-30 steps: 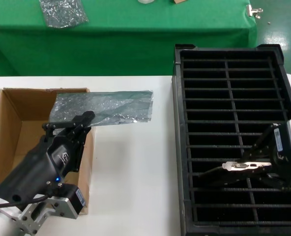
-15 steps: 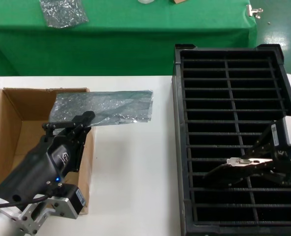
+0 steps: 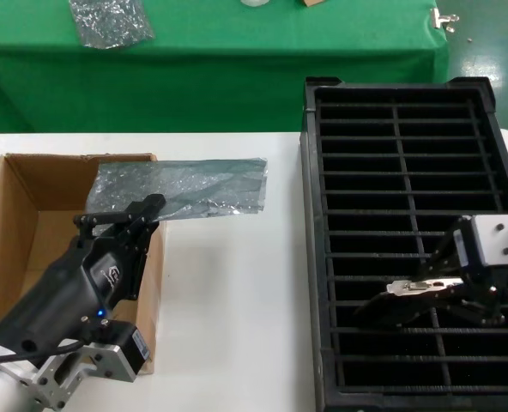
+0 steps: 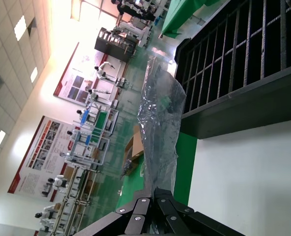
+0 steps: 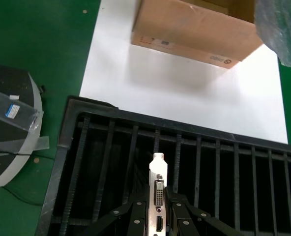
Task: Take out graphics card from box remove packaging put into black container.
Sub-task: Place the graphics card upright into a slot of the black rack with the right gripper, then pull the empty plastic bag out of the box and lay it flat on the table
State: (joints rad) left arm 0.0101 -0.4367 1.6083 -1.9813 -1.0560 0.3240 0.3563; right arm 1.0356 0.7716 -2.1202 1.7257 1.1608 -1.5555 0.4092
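White table [image 3: 237, 283] carries box [image 3: 14, 249] & black container [image 3: 408, 172].

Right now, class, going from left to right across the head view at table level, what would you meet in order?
Cardboard box → left tool holding the plastic bag → bare white table → black tray → right tool holding the graphics card over the tray.

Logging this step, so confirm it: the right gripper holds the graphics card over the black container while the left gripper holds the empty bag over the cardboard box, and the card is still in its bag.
Wrong on one point: the graphics card is bare, bracket and ports exposed in the right wrist view. The rest stands.
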